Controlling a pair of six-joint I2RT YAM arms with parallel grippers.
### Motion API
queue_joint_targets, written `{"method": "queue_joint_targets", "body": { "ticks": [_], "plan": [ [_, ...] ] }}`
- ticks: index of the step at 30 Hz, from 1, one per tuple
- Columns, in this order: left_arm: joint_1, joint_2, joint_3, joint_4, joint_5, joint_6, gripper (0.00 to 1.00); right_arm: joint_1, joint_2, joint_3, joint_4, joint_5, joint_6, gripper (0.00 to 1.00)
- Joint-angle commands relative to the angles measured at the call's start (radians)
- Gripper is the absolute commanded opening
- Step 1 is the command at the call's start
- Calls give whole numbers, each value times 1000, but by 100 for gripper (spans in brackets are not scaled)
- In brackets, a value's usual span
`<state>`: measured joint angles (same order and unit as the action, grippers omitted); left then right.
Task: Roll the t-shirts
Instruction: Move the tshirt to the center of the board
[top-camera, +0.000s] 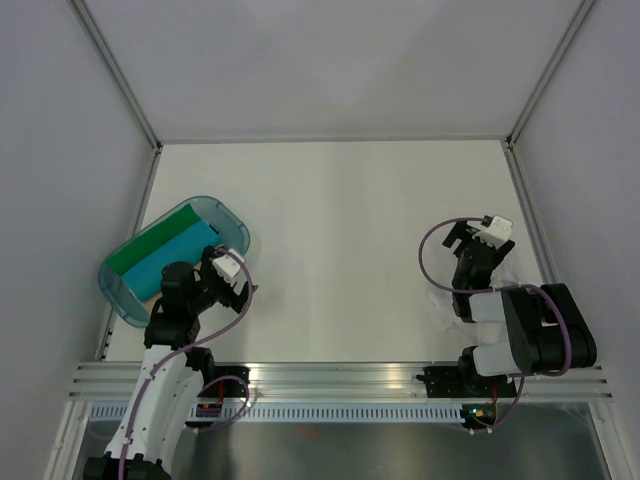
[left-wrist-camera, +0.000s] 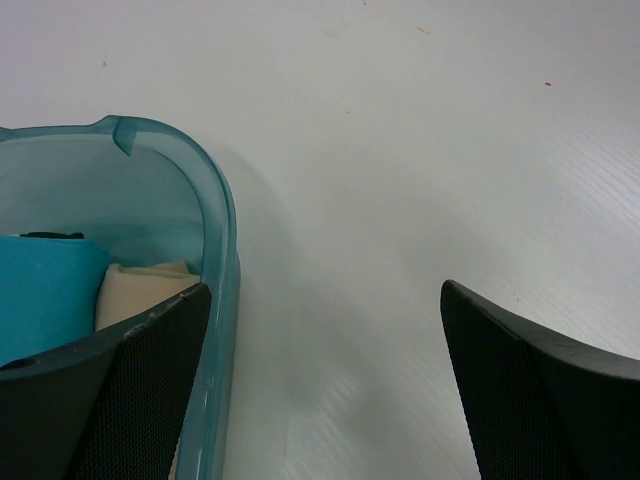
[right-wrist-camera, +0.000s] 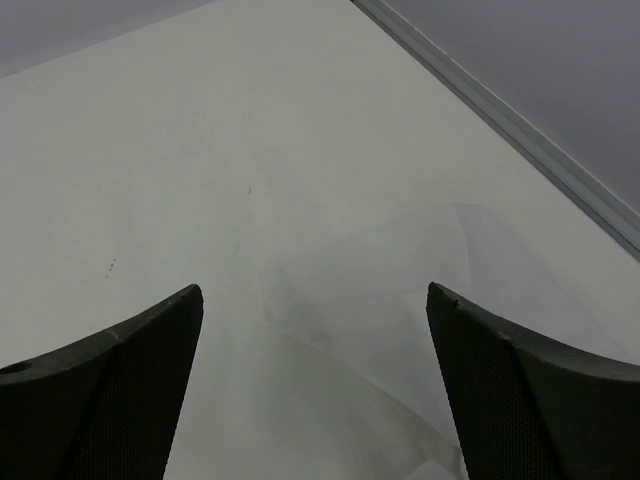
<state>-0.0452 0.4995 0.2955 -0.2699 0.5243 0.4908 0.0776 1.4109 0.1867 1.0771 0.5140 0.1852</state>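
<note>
Three rolled shirts sit in a translucent teal tub (top-camera: 228, 214) at about 8 o'clock on the white worktop (top-camera: 340, 210), seen from above. The green roll (top-camera: 150, 240) lies along the tub's far-left side, the turquoise roll (top-camera: 178, 255) is just beside it toward 4 o'clock, and a sliver of the tan roll (top-camera: 150, 296) shows at the tub's near end, partly hidden by the left arm. The left end effector (left-wrist-camera: 325, 288) hangs over the tub's edge at the 4 o'clock side with its jaws spread wide and nothing between them. In its wrist view one finger (left-wrist-camera: 150, 390) crosses in front of the tub's wall, with the turquoise and tan rolls behind it, while the other stands over bare worktop; whether that finger touches the wall cannot be told. Across the bare middle of the worktop, at about 4 o'clock, the white t-shirt (right-wrist-camera: 400, 300) lies flat and loose by the right edge, largely covered by the right arm from above. The right end effector (right-wrist-camera: 312, 290) is above it, jaws likewise released and gripping nothing, the cloth showing between and ahead of its fingers. Toward 2 o'clock in that wrist view, a metal rail (right-wrist-camera: 500, 112) borders the worktop.
</note>
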Motion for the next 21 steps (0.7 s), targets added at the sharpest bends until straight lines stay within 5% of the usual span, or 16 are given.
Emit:
{"method": "queue_joint_targets", "body": {
  "ticks": [1, 5, 10, 16, 21],
  "plan": [
    [5, 28, 59, 75, -58, -108, 100, 24, 13, 135, -134, -26, -38, 98],
    [5, 97, 180, 18, -339, -201, 100, 19, -214, 402, -670, -150, 59, 98],
    [5, 206, 367, -153, -349, -124, 100, 19, -285, 666, -1184, -42, 189, 98],
    [5, 391, 531, -308, -435, -152, 100, 17, -228, 701, -1538, 58, 377, 98],
    [5, 490, 596, -399, -353, -124, 100, 17, -112, 708, -1710, 84, 509, 98]
  ]
}}
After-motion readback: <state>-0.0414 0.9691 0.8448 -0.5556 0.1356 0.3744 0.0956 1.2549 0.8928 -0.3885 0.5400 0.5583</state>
